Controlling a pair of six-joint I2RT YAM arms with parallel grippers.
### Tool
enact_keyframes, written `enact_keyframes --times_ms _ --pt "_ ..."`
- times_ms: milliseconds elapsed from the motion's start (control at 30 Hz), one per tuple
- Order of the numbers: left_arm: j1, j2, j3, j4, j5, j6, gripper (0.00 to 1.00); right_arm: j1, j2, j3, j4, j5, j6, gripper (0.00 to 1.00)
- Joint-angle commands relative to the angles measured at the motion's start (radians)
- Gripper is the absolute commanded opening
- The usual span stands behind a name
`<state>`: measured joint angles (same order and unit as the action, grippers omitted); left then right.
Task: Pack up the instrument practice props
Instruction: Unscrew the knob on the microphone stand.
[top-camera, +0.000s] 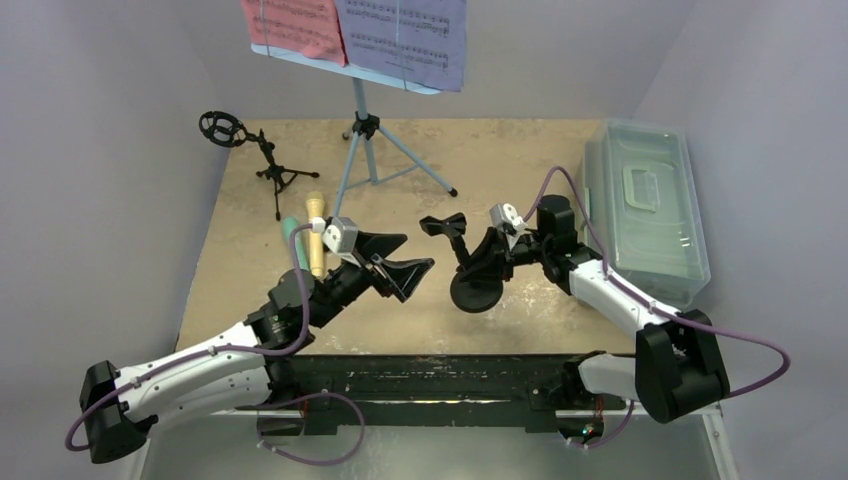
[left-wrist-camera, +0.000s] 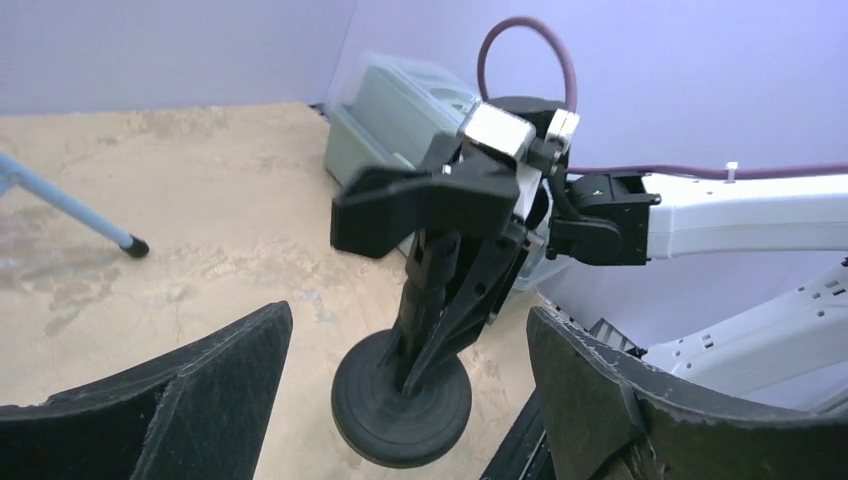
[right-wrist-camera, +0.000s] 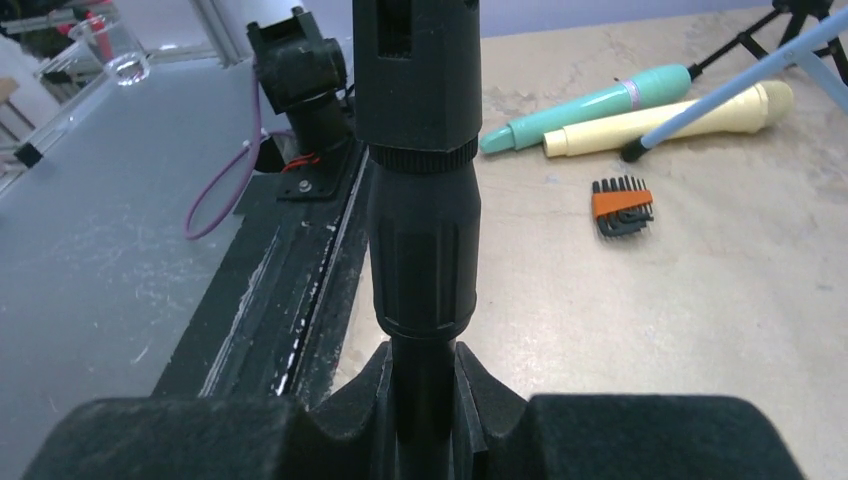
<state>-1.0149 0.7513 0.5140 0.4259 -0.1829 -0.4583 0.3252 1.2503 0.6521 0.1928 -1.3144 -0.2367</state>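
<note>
Fingers on left (top-camera: 408, 272) wide apart, empty; right fingers (top-camera: 492, 258) tight around stem of microphone stand (left-wrist-camera: 402, 400).

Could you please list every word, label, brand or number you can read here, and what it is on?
No legible text anywhere.
Red sheet-music page and purple sheet-music page: printed staves and notes, any lettering too small to read.
Grey plastic tub: no label visible.
Mint-green microphone and yellow microphone: no lettering visible.
</note>
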Motion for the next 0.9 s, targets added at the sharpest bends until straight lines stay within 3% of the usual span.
enact_keyframes --times_ms 0,100,233,300,533,867 --pt "0.004 -0.030 0.112 -0.037 0.047 0.100 0.85 -0.001 -0.014 0.023 -0.054 -0.081 -0.172 0.00" --pt "0.003 -0.010 0.101 -0.041 0.080 0.095 0.85 0.000 -0.016 0.023 -0.044 -0.085 -0.152 0.00" --pt "0.002 0.084 0.005 0.162 0.250 0.104 0.84 0.000 -0.015 -0.001 0.111 -0.082 0.015 0.00" --pt "-0.001 0.164 -0.033 0.273 0.286 0.134 0.89 0.001 -0.015 -0.017 0.155 -0.082 0.059 0.00" --pt "-0.010 0.358 -0.043 0.496 0.214 0.264 0.88 0.001 -0.009 -0.016 0.156 -0.079 0.067 0.00" --pt "-0.008 0.520 -0.035 0.718 0.186 0.219 0.74 0.001 0.003 -0.013 0.149 -0.069 0.069 0.00"
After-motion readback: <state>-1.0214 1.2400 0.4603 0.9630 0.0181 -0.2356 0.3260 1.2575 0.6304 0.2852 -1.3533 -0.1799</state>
